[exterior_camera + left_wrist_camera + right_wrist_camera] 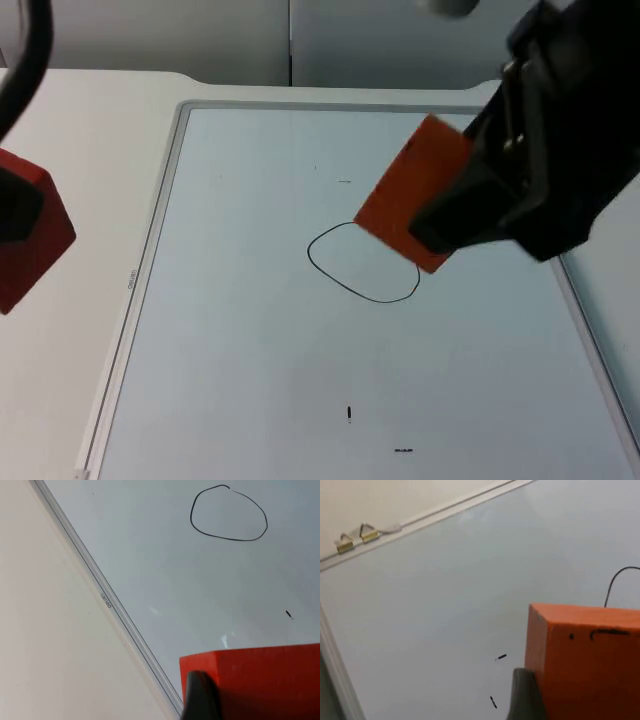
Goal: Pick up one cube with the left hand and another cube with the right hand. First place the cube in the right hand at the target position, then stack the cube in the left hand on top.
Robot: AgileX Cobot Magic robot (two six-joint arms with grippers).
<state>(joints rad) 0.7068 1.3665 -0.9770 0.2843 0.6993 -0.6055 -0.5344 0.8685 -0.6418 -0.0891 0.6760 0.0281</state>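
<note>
Top view: right gripper point(452, 215) clamps orange cube point(408, 193) above right edge of drawn black ring point(362, 261) on whiteboard point(250, 340); left gripper point(15, 212) grips red cube point(35, 245) over table point(90, 140), beside board's left rim.
Left wrist view: red cube point(260, 682) against fingertip point(200, 695); ring point(228, 513) well apart.
Right wrist view: orange cube point(587, 662) held, fingertip point(525, 695) touching its side; ring's arc point(620, 580) just behind.

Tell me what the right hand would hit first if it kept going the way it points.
Probably the whiteboard, near the drawn circle; the orange cube the right hand holds would touch first. Depth is unclear.
</note>
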